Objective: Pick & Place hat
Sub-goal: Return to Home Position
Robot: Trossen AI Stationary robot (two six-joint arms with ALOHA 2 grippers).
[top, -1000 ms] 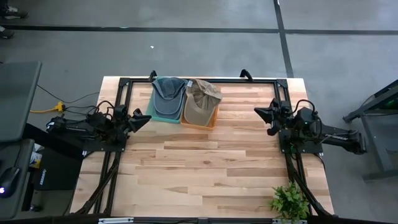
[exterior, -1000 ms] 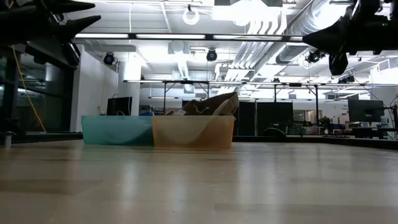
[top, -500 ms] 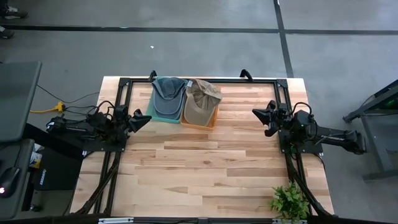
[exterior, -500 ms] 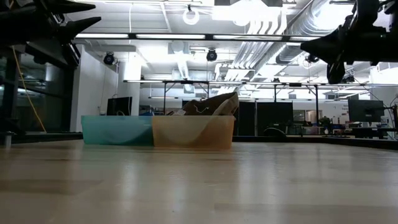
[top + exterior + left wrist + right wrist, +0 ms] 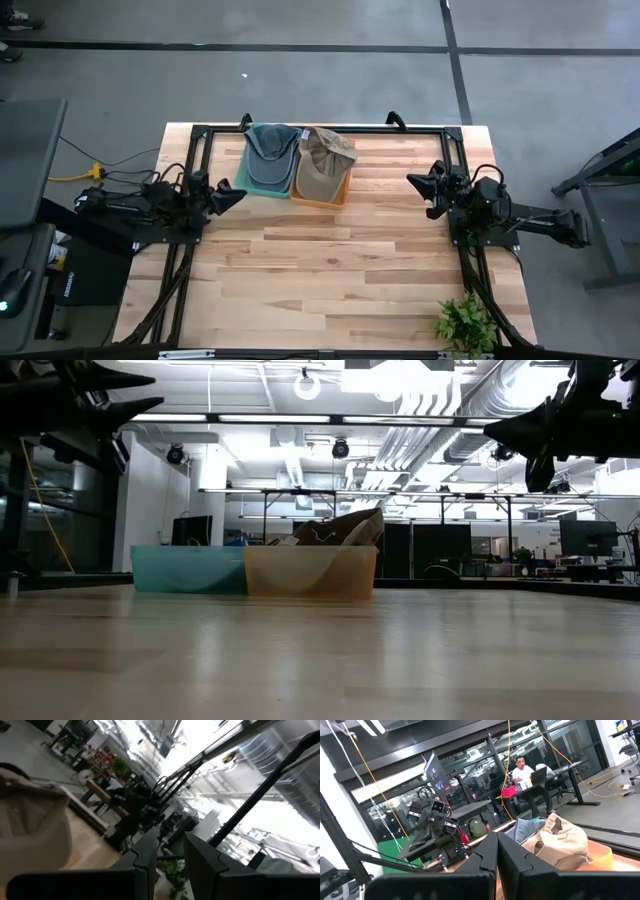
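A blue-grey hat (image 5: 271,152) lies in a teal bin (image 5: 187,570) at the table's far middle. Beside it a tan hat (image 5: 325,160) lies in an orange bin (image 5: 310,572), its crown rising above the rim. My left gripper (image 5: 232,193) hovers raised at the table's left side, pointing toward the table's middle. Its fingers stand a little apart with nothing between them. My right gripper (image 5: 415,182) hovers raised at the right side, pointing toward the bins, shut and empty. The right wrist view shows both hats, the tan hat (image 5: 565,840) nearer.
A black frame (image 5: 300,129) runs along the table's far edge and down both sides. A small green plant (image 5: 465,322) stands at the near right corner. The wooden top (image 5: 330,260) lies bare in front of the bins. A person (image 5: 522,770) sits at a desk far beyond the table.
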